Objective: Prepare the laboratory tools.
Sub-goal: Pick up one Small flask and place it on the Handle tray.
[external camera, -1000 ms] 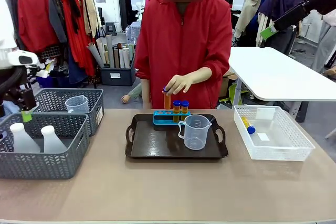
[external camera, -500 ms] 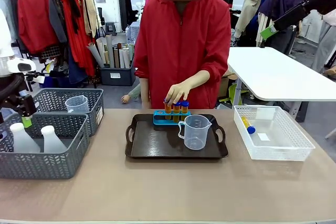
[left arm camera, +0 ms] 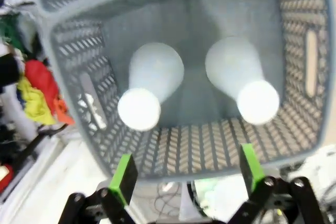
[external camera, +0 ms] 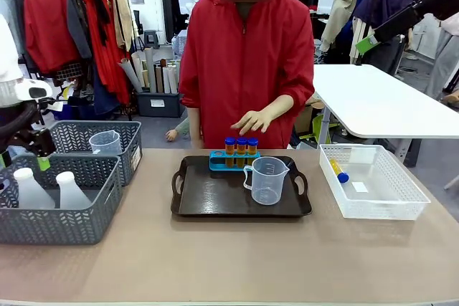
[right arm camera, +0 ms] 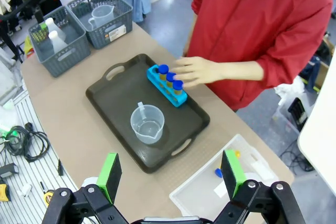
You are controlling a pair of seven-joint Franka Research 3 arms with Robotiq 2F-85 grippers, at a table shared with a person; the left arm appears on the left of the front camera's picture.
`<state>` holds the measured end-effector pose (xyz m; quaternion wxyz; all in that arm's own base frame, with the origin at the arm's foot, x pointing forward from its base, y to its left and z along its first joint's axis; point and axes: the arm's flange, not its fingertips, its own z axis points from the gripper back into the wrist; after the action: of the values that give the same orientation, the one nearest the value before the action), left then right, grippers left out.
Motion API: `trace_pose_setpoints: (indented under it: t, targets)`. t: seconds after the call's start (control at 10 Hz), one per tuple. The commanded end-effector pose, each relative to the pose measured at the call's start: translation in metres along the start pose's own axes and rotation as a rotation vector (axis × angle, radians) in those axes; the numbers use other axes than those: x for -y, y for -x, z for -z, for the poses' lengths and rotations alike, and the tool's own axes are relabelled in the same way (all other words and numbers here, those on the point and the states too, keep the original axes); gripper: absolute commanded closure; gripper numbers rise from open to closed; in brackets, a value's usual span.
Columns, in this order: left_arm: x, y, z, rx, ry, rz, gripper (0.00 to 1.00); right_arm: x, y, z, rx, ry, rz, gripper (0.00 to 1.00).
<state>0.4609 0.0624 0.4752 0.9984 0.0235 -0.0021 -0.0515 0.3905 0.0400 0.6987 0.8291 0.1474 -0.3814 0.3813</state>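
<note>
— Front view first?
— Dark glossy tray (external camera: 208, 204), handled at both ends, at the middle of the table (external camera: 215, 263). Along its far edge a small blue rack (external camera: 217, 163) holding three orange blue-capped tubes (external camera: 241, 146) upright. Just nearer, a clear plastic beaker (external camera: 267, 180), spouted and handled. Above the tubes the person's hand (external camera: 252, 120), fingers loosely spread, empty, touching nothing.
— Toward the table's edges?
— By the right edge a white mesh basket (external camera: 376, 209) with a spare tube (external camera: 337, 170) lying in its far left corner. By the left edge a nearer grey basket (external camera: 64, 227), lattice-walled, holding two translucent white conical flasks (external camera: 30, 190). Behind it a farther grey basket (external camera: 133, 152) with a second beaker (external camera: 105, 142).
— Left wrist view?
— Looks straight down into the nearer grey basket: round flask tops side by side, cones widening below, slightly blurred. Left gripper (left arm camera: 187, 170) spread wide over the basket's rim, nothing between the green pads (left arm camera: 124, 176).
— Right wrist view?
— Seen from high up: the tray's rounded corners, and fingertips (right arm camera: 185, 72) just beside the tubes, a closeness hidden from the front. Right gripper (right arm camera: 171, 172) wide open, empty.
</note>
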Motion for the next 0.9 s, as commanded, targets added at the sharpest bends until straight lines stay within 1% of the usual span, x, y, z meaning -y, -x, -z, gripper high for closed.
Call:
trace_pose_setpoints:
  t: [0.0,0.1,0.2,0.3,0.5,0.6,0.8]
  targets:
    - [-0.010,-0.004,0.019,0.102,-0.058,-0.118,0.00,0.000,-0.001,-0.001,0.009,-0.010,-0.004,0.00]
    - [-0.014,-0.008,0.025,0.127,-0.082,-0.181,0.00,0.000,-0.001,-0.001,0.009,-0.010,-0.004,0.00]
    - [-0.024,-0.015,0.029,0.146,-0.103,-0.208,0.00,0.000,-0.001,-0.001,0.009,-0.010,-0.004,0.00]
    - [-0.034,-0.018,0.029,0.152,-0.096,-0.238,0.00,0.000,-0.001,-0.001,0.009,-0.010,-0.004,0.00]
    - [-0.046,-0.021,0.041,0.104,-0.038,-0.273,0.00,0.000,-0.001,-0.001,0.009,-0.010,-0.004,0.00]
    - [-0.049,-0.018,0.042,0.083,-0.028,-0.270,0.00,0.000,-0.001,-0.001,0.009,-0.010,-0.004,0.00]
    - [-0.052,-0.017,0.038,0.080,0.001,-0.270,0.00,0.000,-0.001,-0.001,0.009,-0.010,-0.004,0.00]
